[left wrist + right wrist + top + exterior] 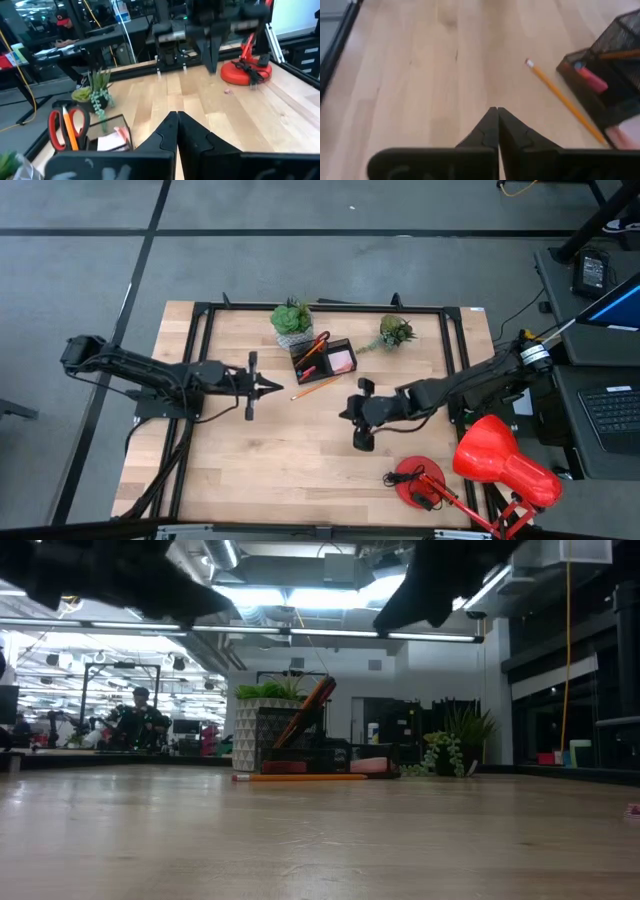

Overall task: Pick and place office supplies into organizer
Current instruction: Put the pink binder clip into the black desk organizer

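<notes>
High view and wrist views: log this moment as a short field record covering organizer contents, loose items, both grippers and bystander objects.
organizer: black mesh tray at the table's far middle, between two potted plants
in organizer: red-handled scissors standing upright, pink sticky-note pad, a red eraser
loose on table: orange pencil lying just in front of the organizer
left gripper: shut, empty, above the table left of the pencil
right gripper: shut, empty, right of centre
other: red desk lamp at the near right corner
</notes>
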You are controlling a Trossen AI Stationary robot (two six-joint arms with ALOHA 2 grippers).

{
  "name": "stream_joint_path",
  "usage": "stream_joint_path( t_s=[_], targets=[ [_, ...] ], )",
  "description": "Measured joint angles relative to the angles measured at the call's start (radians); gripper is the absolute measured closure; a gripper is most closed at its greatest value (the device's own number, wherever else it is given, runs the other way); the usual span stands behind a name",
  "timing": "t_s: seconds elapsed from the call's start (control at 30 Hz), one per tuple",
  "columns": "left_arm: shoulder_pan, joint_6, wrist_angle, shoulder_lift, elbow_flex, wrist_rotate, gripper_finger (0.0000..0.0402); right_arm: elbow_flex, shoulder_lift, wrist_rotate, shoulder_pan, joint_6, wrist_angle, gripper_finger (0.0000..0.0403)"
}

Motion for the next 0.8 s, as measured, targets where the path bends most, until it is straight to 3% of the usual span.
stream_joint_path(
  t_s=[0.3, 0.53, 0.8],
  targets=[
    [0.000, -0.008, 0.021, -0.042, -0.057, 0.000, 0.0399, 0.185, 0.040, -0.118, 0.022, 0.157, -0.421, 0.0398],
    [0.000, -0.018, 0.021, -0.045, -0.063, 0.000, 0.0400, 0.197, 0.060, -0.129, 0.093, 0.210, -0.524, 0.0374],
    [-0.001, -0.131, 0.012, -0.044, -0.063, 0.000, 0.0400, 0.195, 0.079, -0.128, 0.172, 0.259, -0.564, 0.0312]
  ],
)
